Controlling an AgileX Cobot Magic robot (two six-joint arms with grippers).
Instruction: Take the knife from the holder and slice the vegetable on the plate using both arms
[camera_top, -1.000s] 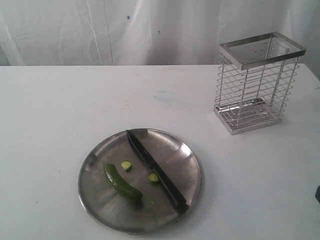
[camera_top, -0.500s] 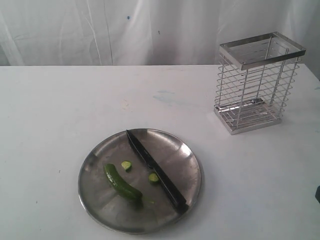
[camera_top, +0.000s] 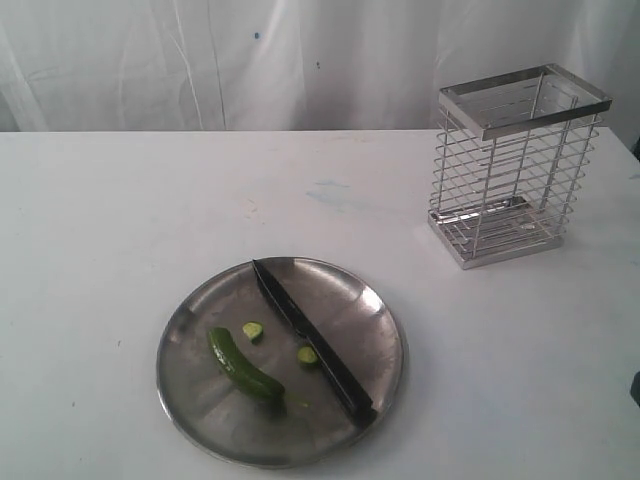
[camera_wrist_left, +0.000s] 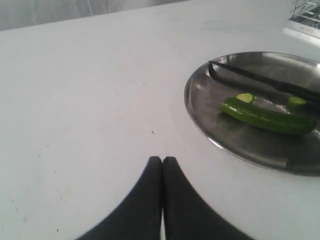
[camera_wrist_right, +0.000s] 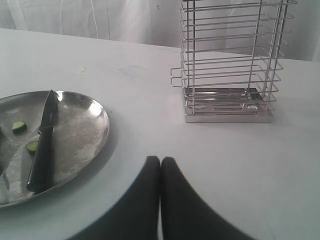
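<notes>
Looks like the cutting step, partly done. Flat across the round shiny steel plate (camera_top: 345, 285): the slim black knife (camera_top: 310, 340), out of the tall silver wire holder (camera_top: 520, 160). Just beside the blade, two small green cut slices (camera_top: 253, 330). A little apart, also on the plate, the curved green vegetable (camera_top: 243, 365), mostly whole. Left black pincer (camera_wrist_left: 162, 160) pressed shut, holding nothing, over the white bench (camera_top: 120, 200) near the plate. Right black pincer (camera_wrist_right: 160, 160) shut too, holding nothing, facing the gap between plate and holder. For more slices: open up, grab the knife handle, hold the vegetable down. Nothing in the way.
</notes>
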